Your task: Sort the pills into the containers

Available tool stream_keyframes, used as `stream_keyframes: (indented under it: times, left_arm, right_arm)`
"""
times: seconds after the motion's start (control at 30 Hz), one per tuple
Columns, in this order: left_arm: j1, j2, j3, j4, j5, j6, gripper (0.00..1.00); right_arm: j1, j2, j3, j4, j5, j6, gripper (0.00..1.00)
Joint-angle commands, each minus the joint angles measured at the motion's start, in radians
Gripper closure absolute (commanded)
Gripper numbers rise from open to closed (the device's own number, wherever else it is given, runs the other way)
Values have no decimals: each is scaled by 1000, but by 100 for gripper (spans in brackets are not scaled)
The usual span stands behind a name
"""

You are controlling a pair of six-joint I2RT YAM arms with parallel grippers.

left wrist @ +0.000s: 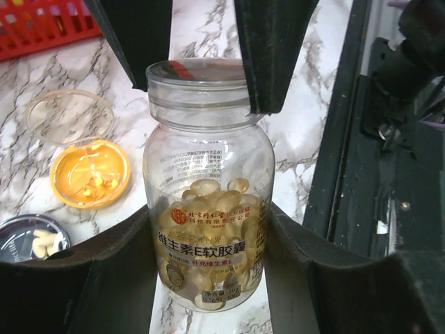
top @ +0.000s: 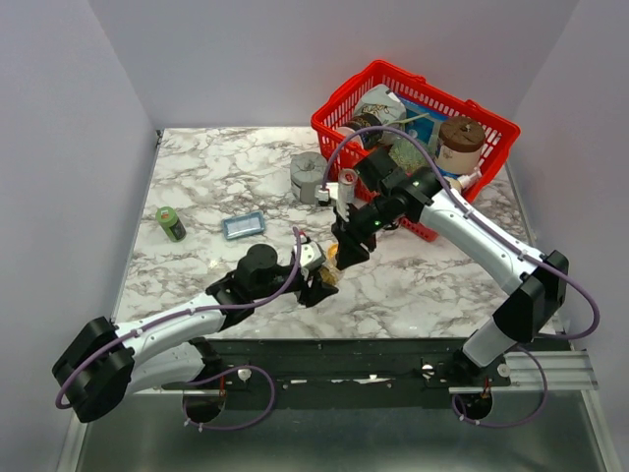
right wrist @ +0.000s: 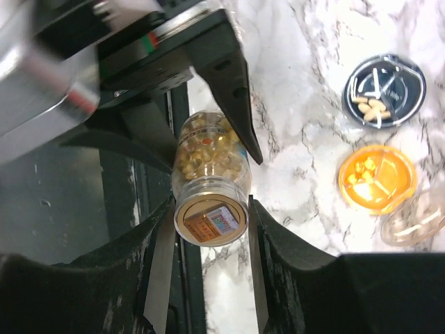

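A clear pill bottle (left wrist: 208, 209) full of yellow softgels stands upright off the marble, and my left gripper (left wrist: 208, 229) is shut on its body. My right gripper (right wrist: 211, 216) is shut on the bottle's cap (right wrist: 211, 221) from above; its fingers (left wrist: 271, 49) flank the cap in the left wrist view. The orange dish (left wrist: 90, 174) holds a few yellow softgels. The silvery dish with a dark inside (left wrist: 35, 240) holds a few white pills. Both dishes also show in the right wrist view, the orange one (right wrist: 377, 179) and the dark one (right wrist: 384, 89). In the top view both grippers meet near the table's front middle (top: 332, 264).
A clear round lid (left wrist: 69, 117) lies beside the orange dish. A red wire basket (top: 413, 113) of items stands at the back right. A grey squat cylinder (top: 310, 177), a blue flat tin (top: 244, 226) and a green bottle (top: 171, 223) lie on the marble.
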Motion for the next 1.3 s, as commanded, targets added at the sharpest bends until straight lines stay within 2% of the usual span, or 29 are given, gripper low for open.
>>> stream_keyframes:
  times: [0.0,0.07,0.13,0.17,0.23,0.27,0.37,0.43,0.57,0.67,0.7,0.77,0.83,1.03,1.13,1.27]
  left_arm:
    - [-8,-17,74,138,-147,1,100]
    - [-8,-14,74,141,-166,-24,100]
    - [-8,-6,74,132,-167,-25,100]
    - [-8,-4,69,130,-161,-25,100]
    - [-8,-1,55,136,-131,-25,100]
    - [-6,-4,43,133,-111,-22,100]
    - [0,-21,19,113,-43,-21,100]
    - [6,-49,8,89,-4,-22,100]
    - [23,-93,-1,47,79,-40,100]
    - [37,-115,-12,73,168,-95,100]
    - [40,-118,-14,90,197,-119,100]
    - [41,-112,-15,142,260,-183,100]
    - [43,-101,-15,190,339,-215,100]
    - [43,-76,2,183,406,-240,100]
    - [44,-69,15,153,412,-226,100]
    - [46,-63,22,138,400,-214,100]
  right_arm:
    - [27,0,-89,120,107,224,67]
    - [27,-5,-104,143,98,252,64]
    - [27,1,-105,142,19,274,58]
    - [27,4,-95,136,-16,274,47]
    - [22,0,-39,120,-79,251,32]
    - [16,-7,-13,94,-96,235,21]
    - [-24,-26,73,73,-136,177,6]
    - [-61,-56,118,74,-162,130,0]
    - [-88,-100,167,25,-204,-27,0]
    - [-88,-155,98,-77,-288,-377,0]
    - [-87,-174,57,-114,-328,-629,0]
    - [-85,-224,-15,-165,-356,-836,0]
    - [-73,-246,-97,-110,-360,-866,0]
    - [-32,-162,-26,-199,-374,-912,3]
    - [-23,-140,-12,-210,-371,-891,9]
    - [-9,-122,-2,-236,-360,-868,25]
